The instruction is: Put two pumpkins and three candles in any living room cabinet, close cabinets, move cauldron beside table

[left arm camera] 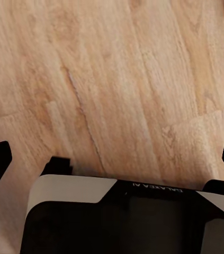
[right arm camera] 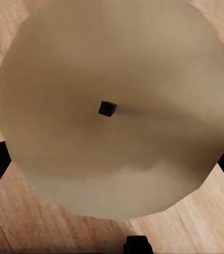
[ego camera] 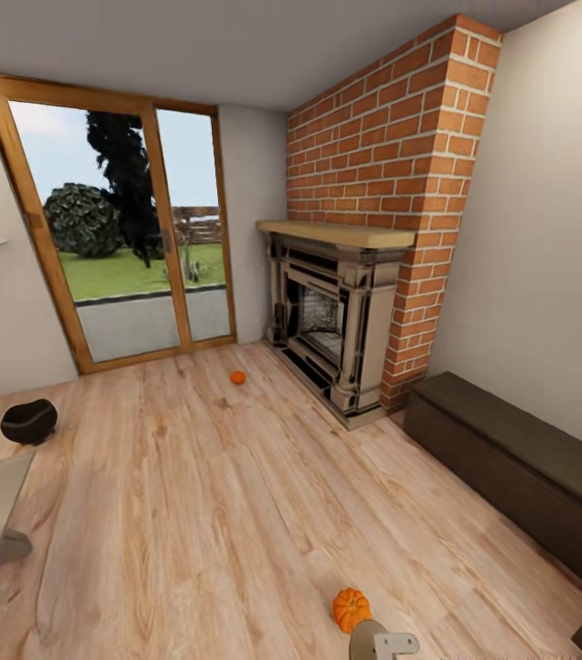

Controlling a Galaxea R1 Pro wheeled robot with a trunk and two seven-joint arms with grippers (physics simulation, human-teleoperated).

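My right gripper [ego camera: 391, 644] is hanging low by the near pumpkin [ego camera: 352, 608], with its jaws on both sides of a candle [right arm camera: 112, 106]. I cannot tell if they are squeezing it. My left gripper [left arm camera: 114, 153] is gaping wide, holding nothing. I should be carrying the candle slowly and level to the cabinet [ego camera: 510, 477].

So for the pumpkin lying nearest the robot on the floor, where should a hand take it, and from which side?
Probably from above, fingers closing across the ribbed sides at the widest part. The near pumpkin sits upright on the open plank floor, round and squat, with nothing beside it to block a top-down approach. Its stem looks too small to grip.
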